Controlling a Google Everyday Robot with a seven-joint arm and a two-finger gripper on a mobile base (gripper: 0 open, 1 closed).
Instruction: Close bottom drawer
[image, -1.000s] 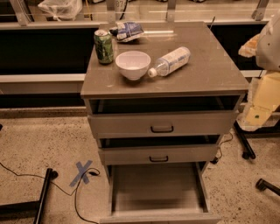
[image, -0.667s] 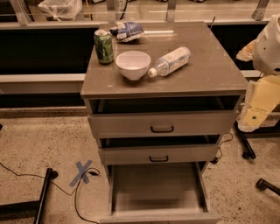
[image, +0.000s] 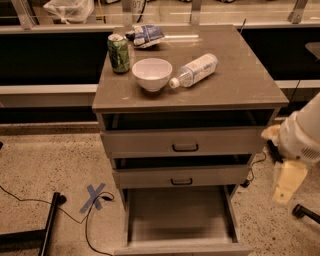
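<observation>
The bottom drawer (image: 180, 217) of the grey-beige cabinet is pulled far out toward me, showing its plain grey interior. Its front panel (image: 182, 248) lies at the bottom edge of the view and its handle is hidden. The middle drawer (image: 181, 176) and top drawer (image: 185, 142) stand slightly open above it. My gripper (image: 287, 183) hangs from the white arm (image: 302, 135) to the right of the cabinet, level with the middle drawer and apart from all drawers.
On the cabinet top (image: 240, 85) stand a green can (image: 118, 53), a white bowl (image: 152, 74), a lying plastic bottle (image: 195, 70) and a snack bag (image: 146, 35). A blue tape cross (image: 95, 196), cables and a black stand leg (image: 47, 230) lie on the floor at left.
My arm and gripper have moved down along the cabinet's right side, from tabletop height to middle drawer height. The drawers have not moved.
</observation>
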